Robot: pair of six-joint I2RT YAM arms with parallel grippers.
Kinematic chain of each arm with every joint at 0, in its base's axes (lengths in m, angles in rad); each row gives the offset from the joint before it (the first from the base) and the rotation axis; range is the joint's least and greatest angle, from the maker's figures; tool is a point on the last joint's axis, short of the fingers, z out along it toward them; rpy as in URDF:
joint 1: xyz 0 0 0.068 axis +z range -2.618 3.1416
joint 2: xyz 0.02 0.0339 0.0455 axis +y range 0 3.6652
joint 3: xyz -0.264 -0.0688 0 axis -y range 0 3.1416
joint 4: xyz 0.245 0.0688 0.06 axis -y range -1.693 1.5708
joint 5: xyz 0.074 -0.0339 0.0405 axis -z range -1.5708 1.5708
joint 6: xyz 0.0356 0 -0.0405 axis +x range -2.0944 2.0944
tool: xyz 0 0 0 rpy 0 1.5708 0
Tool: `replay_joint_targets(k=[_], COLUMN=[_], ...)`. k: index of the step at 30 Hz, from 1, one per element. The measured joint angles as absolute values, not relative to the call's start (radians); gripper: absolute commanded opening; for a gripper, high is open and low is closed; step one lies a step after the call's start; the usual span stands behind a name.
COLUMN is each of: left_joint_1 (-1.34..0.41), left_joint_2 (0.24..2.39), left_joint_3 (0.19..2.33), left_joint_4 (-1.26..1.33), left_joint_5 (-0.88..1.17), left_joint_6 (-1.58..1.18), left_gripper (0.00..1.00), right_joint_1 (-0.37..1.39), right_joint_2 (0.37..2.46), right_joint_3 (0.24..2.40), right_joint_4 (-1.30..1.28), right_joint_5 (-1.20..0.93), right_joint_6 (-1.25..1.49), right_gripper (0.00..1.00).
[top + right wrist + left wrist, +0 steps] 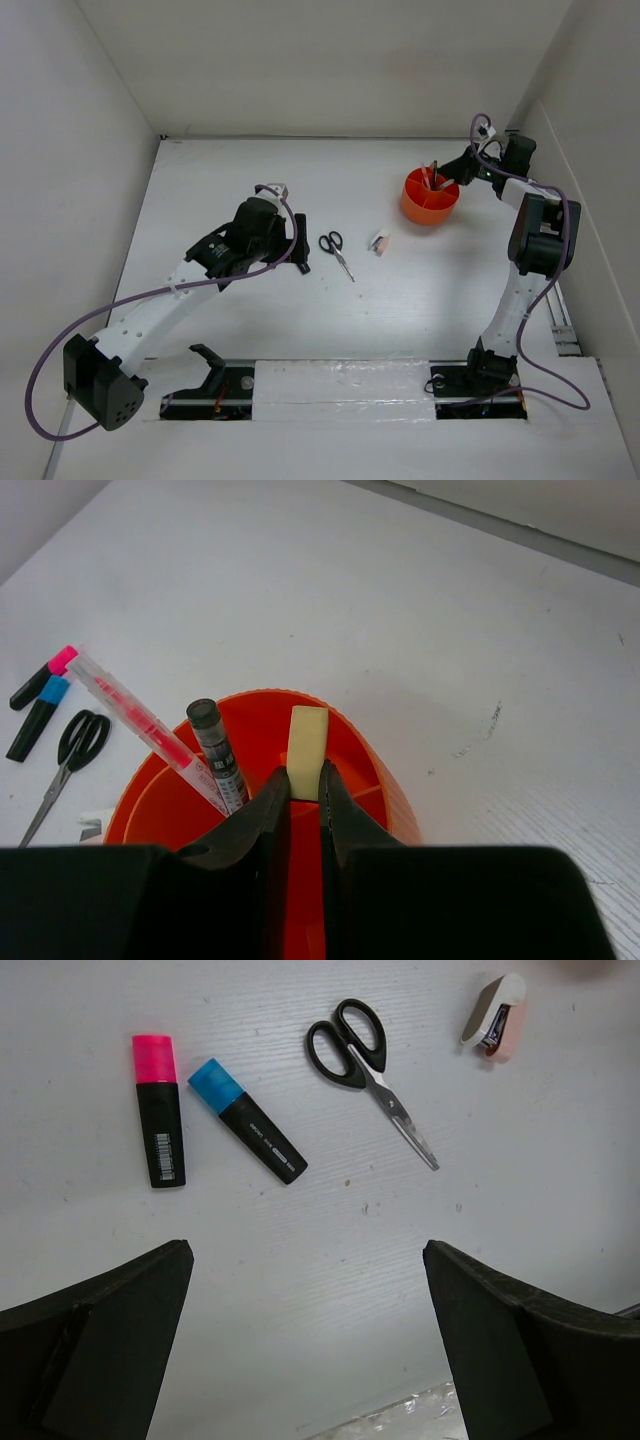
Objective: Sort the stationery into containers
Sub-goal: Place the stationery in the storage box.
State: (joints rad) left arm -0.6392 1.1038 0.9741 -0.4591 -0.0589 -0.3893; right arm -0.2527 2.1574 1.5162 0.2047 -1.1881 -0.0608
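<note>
Two narrow fingers of the right gripper (303,785) pinch a small yellowish rectangular eraser (307,738) upright over the round orange plastic divided organiser (375,760), likely poised to drop it into a compartment; the left gripper (310,1260), spread wide, hovers above the two highlighters

Highlighters (160,1110) two; scissors (365,1070) one; pens (218,755) two; erasers (306,740) one; stapler one; organiser (250,725) one

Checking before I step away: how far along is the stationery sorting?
Done: a clear pink pen and a dark pen stand in the round orange plastic organiser. In hand: right fingers pinch a yellowish eraser over it. Remaining: pink-capped highlighter, blue-capped highlighter, black-handled scissors, small whitish-pink item.
</note>
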Motion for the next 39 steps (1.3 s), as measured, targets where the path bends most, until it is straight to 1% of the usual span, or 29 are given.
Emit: replay_joint_targets(k=[6,10,13,16,17,20,21,25,26,27,32,34,39], left_joint_1=[-0.639,-0.639,-0.639,-0.639,-0.639,-0.639,-0.639,-0.639,-0.639,-0.639,-0.639,-0.639,-0.639], left_joint_2=[1.104,1.104,1.104,1.104,1.104,1.102,1.102,1.102,1.102,1.102,1.102,1.102,1.102], left_joint_3=[0.974,0.974,0.974,0.974,0.974,0.974,0.974,0.974,0.974,0.974,0.974,0.974,0.974], left_joint_4=[-0.459,-0.458,-0.458,-0.456,-0.456,-0.453,-0.453,-0.453,-0.453,-0.453,-0.453,-0.453,-0.453], left_joint_5=[-0.057,-0.056,-0.053,-0.052,-0.052,-0.052,-0.052,-0.052,-0.052,-0.052,-0.052,-0.052,-0.052], left_joint_6=[-0.389,-0.389,-0.389,-0.389,-0.389,-0.389,-0.389,-0.389,-0.389,-0.389,-0.389,-0.389,-0.389], left_gripper=[1.00,1.00,1.00,1.00,1.00,1.00,1.00,1.00,1.00,1.00,1.00,1.00,1.00], right_joint_1=[-0.253,-0.253,-0.253,-0.253,-0.253,-0.253,-0.253,-0.253,-0.253,-0.253,-0.250,-0.247,-0.240], right_joint_2=[2.157,2.157,2.157,2.157,2.157,2.157,2.157,2.157,2.157,2.157,2.157,2.157,2.157], right_joint_3=[1.516,1.516,1.516,1.516,1.516,1.516,1.516,1.516,1.516,1.516,1.516,1.516,1.516], right_joint_4=[0.175,0.155,0.149,0.141,0.139,0.138,0.138,0.138,0.138,0.138,0.138,0.137,0.132], right_joint_5=[-1.194,-1.200,-1.205,-1.209,-1.209,-1.212,-1.213,-1.214,-1.214,-1.215,-1.220,-1.220,-1.221], right_joint_6=[-0.087,-0.108,-0.117,-0.128,-0.131,-0.139,-0.140,-0.144,-0.145,-0.146,-0.152,-0.155,-0.158], right_gripper=[0.00,0.04,0.04,0.09,0.15,0.24,0.24,0.31,0.31,0.37,0.37,0.34,0.34])
